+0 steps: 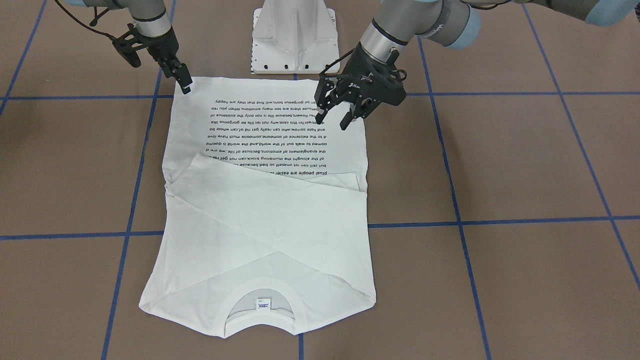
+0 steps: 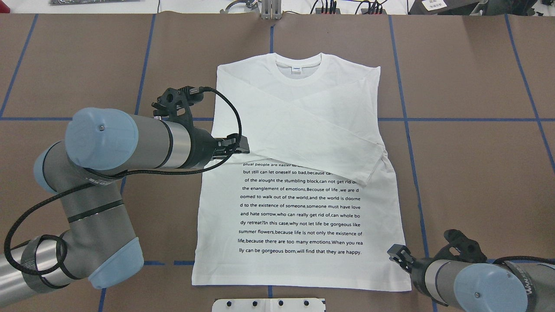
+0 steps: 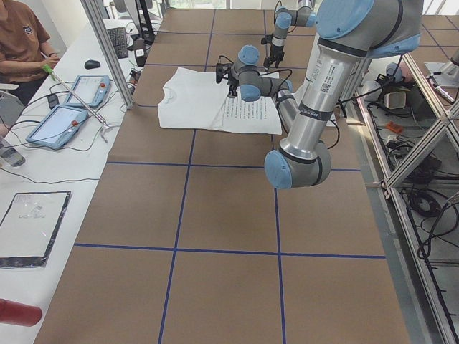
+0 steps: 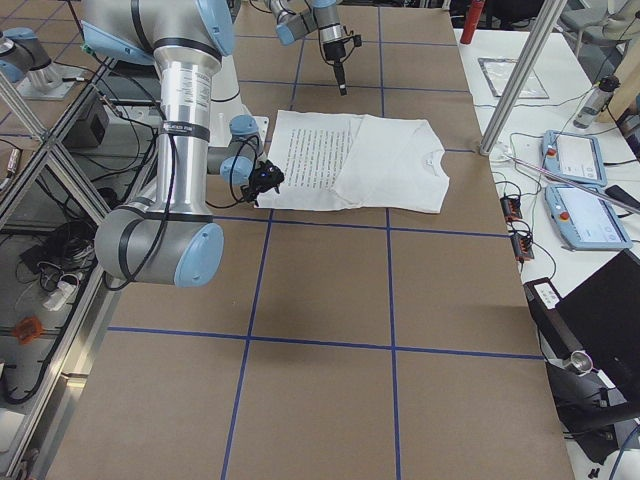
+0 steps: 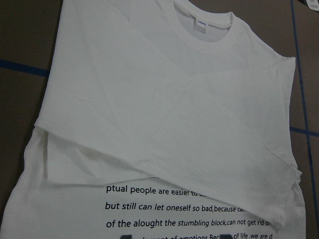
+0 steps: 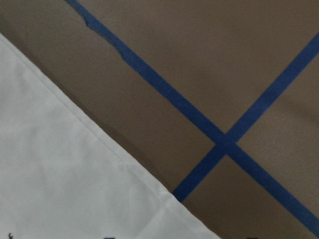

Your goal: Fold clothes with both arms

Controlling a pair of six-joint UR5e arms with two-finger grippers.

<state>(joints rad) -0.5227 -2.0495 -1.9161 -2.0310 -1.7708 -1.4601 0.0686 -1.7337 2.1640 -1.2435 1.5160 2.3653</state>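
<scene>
The white long-sleeved T-shirt [image 1: 265, 215] [image 2: 299, 143] lies flat on the brown table with its black text side up. Its neck points away from the robot, and both sleeves are crossed over the chest. My left gripper [image 1: 332, 120] [image 2: 242, 147] hovers open above the shirt's left edge, beside the text and just below the folded sleeve. The left wrist view shows the sleeves, the neck label and the shirt [image 5: 164, 99] from above. My right gripper [image 1: 184, 84] [image 2: 396, 255] is low at the hem's right corner. Its jaws line up edge-on, but they are open. The right wrist view shows the hem edge of the shirt [image 6: 60, 174] and the table.
The white pedestal base [image 1: 295, 40] stands just behind the hem. Blue tape lines [image 1: 500, 221] grid the brown table. A side bench holds tablets [image 3: 72, 107], and a seated person [image 3: 21, 36] is at its far end. A laptop [image 4: 600, 320] lies on the other side.
</scene>
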